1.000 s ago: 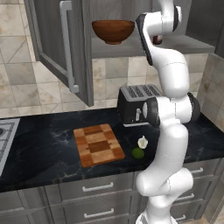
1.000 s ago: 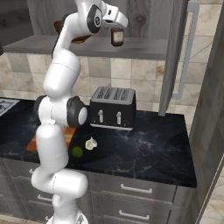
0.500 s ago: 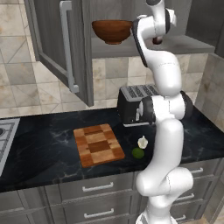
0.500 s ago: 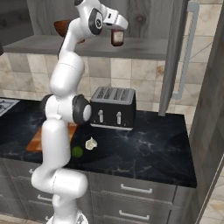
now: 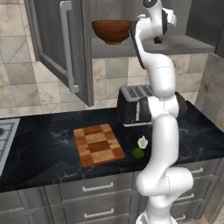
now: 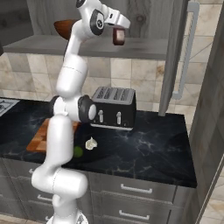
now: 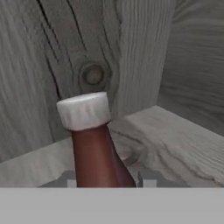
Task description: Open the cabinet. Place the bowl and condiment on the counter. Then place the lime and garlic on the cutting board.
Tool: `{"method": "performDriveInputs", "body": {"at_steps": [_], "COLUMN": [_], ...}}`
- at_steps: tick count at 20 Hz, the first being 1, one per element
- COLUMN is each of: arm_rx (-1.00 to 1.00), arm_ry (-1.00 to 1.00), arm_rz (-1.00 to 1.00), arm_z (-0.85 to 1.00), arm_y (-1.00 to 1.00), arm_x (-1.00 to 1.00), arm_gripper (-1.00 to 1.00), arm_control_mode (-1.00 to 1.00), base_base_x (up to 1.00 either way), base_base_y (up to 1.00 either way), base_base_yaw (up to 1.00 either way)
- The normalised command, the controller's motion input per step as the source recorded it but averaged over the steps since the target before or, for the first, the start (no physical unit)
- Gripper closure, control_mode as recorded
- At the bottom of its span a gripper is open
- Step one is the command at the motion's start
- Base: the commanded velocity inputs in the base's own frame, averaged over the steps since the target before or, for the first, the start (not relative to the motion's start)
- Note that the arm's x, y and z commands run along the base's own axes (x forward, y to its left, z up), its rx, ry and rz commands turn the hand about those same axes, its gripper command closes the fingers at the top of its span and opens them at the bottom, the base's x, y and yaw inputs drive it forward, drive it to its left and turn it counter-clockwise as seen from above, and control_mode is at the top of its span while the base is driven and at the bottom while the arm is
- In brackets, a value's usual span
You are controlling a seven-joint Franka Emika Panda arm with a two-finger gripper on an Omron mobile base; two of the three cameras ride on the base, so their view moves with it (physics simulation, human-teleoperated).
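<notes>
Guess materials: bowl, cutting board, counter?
Bowl: looks like wood, reddish-brown, smooth with a slight sheen. Cutting board: wood, checkered light and dark blocks, matte. Counter: probably polished marble, black with thin white veins.

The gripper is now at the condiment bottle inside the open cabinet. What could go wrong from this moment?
1. In the hand view the fingertips flank only the upper part of the condiment bottle, so the tall bottle might tilt or slip when lifted.
2. The wooden bowl sits close beside the arm on the same cabinet shelf; pulling back could knock it off.
3. The toaster stands right below, so a dropped bottle may hit it.
</notes>
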Motion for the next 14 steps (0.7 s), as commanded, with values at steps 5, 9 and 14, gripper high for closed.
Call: {"method": "performDriveInputs", "body": {"at_steps": [5, 9, 14], "arm_rx": [0.12, 0.18, 0.14], "arm_ry": [0.08, 0.03, 0.0], "arm_rz": [-0.09, -0.1, -0.1], "arm_z": [0.02, 0.08, 0.17], "arm_y": [-0.76, -0.47, -0.02], "arm_x": [-0.37, -1.0, -0.98], "arm_gripper": [1.0, 1.0, 1.0], "arm_control_mode": [-1.0, -1.0, -1.0], "base_base_x": [0.0, 0.0, 0.0], "base_base_y": [0.0, 0.0, 0.0], "base_base_yaw": [0.0, 0.0, 0.0]}}
